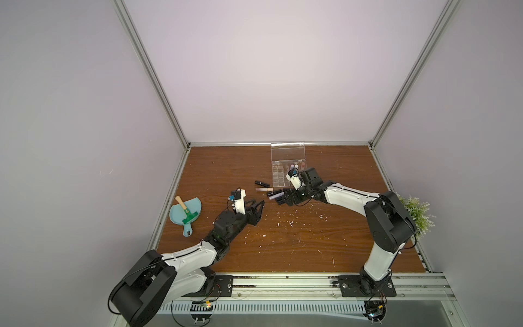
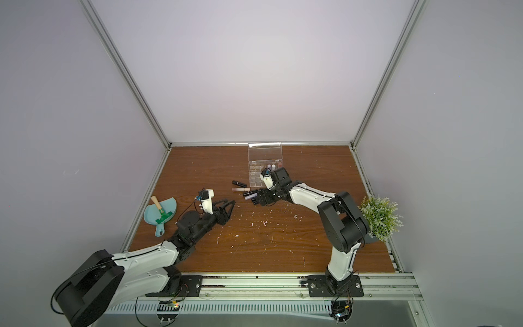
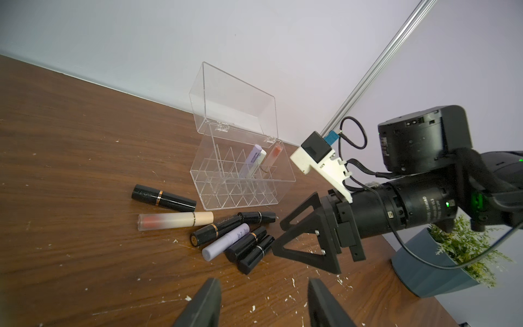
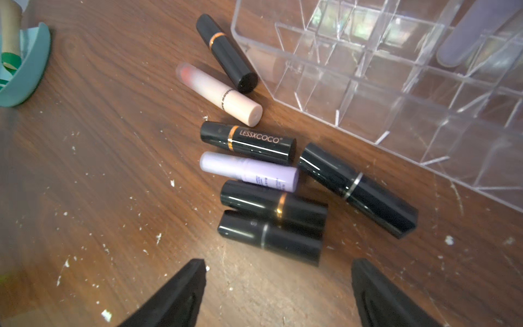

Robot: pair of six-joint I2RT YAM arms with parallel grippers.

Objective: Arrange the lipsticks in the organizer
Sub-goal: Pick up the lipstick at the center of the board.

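Three lipsticks [image 3: 253, 158] stand in your organizer [image 3: 240, 198]; seven lie loose; your left hand [image 3: 262, 281] and right hand [image 4: 278, 266] gape empty.

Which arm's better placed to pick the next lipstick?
Right. The right gripper is open just short of the loose lipsticks beside the organizer; the left gripper, also open, sits farther away.

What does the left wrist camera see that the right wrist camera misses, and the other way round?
Only the left wrist view shows the raised lid and the potted plant. Only the right wrist view shows the edge of the teal dustpan. Both show the organizer with its clear grid, seven lipsticks lying loose on the table beside it, and the open right gripper.
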